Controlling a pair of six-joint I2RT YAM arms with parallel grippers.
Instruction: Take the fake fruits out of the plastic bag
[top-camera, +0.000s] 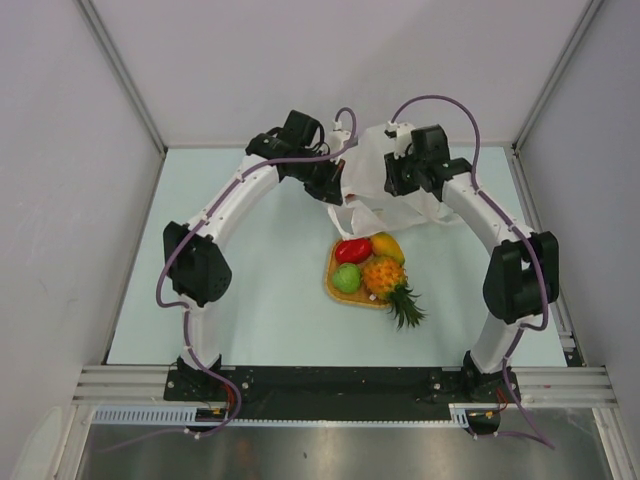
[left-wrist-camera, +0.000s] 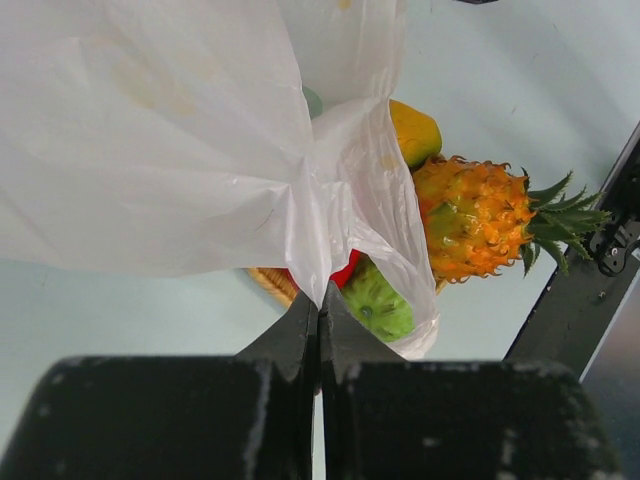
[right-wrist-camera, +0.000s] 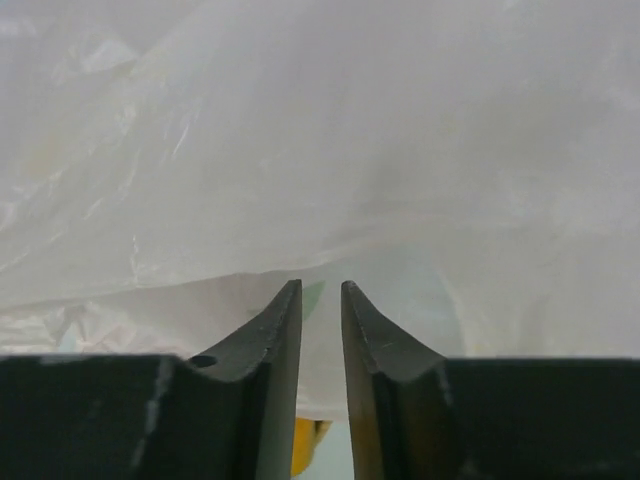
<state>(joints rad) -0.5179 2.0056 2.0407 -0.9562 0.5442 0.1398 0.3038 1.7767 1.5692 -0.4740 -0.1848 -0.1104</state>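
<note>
The thin white plastic bag (top-camera: 378, 180) hangs bunched between both grippers behind the tray. My left gripper (top-camera: 335, 190) is shut on a fold of the bag (left-wrist-camera: 200, 130), pinched at the fingertips (left-wrist-camera: 320, 302). My right gripper (top-camera: 397, 182) has its jaws a narrow gap apart (right-wrist-camera: 320, 290), with smooth bag film (right-wrist-camera: 330, 130) filling the view beyond them. The fruits lie outside the bag on the orange woven tray (top-camera: 334, 291): a red piece (top-camera: 352, 250), mango (top-camera: 388, 245), green apple (top-camera: 346, 279) and pineapple (top-camera: 385, 277). The left wrist view shows pineapple (left-wrist-camera: 470, 215), mango (left-wrist-camera: 418, 132) and apple (left-wrist-camera: 382, 302).
The pineapple's green crown (top-camera: 406, 310) sticks out past the tray's front right edge. Grey walls close the pale table (top-camera: 230, 300) on the left, right and back. The black base rail (top-camera: 330, 385) runs along the near edge.
</note>
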